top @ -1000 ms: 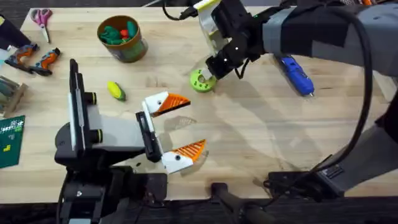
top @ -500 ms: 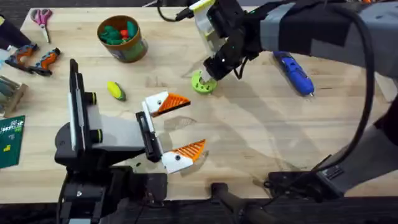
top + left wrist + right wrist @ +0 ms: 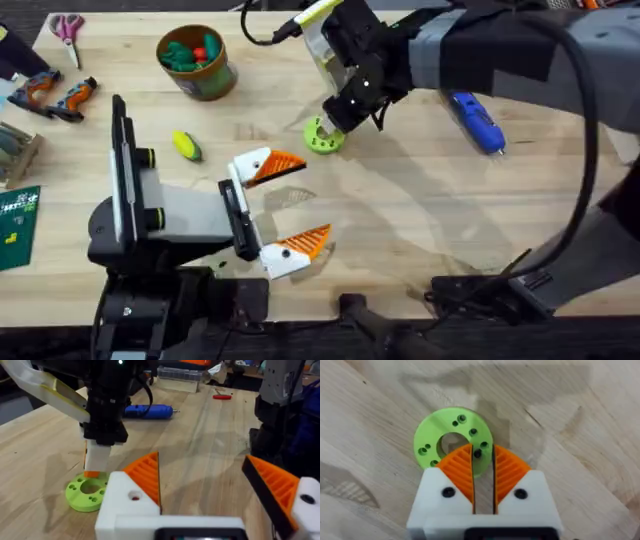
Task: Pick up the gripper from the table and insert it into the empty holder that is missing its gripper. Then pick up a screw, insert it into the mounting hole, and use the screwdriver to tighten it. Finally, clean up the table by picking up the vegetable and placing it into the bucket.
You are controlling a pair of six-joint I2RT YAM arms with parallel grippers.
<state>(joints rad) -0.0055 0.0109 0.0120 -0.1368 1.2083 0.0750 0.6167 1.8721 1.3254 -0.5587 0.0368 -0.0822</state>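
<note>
My right gripper [image 3: 483,467] hangs over the green disc [image 3: 322,135], pads nearly touching w/ a thin slit between, nothing held. Tips sit just above the disc's rim near its centre hole. My left gripper [image 3: 291,203] rests low at the table's near side, fingers spread wide, empty. Bucket [image 3: 197,62] stands far left w/ dark green and red toy foods inside. Vegetable [image 3: 186,145] lies on the table, apart from the bucket, just beyond my left arm. Screwdriver [image 3: 475,120] lies right of the disc, partly under my right arm.
</note>
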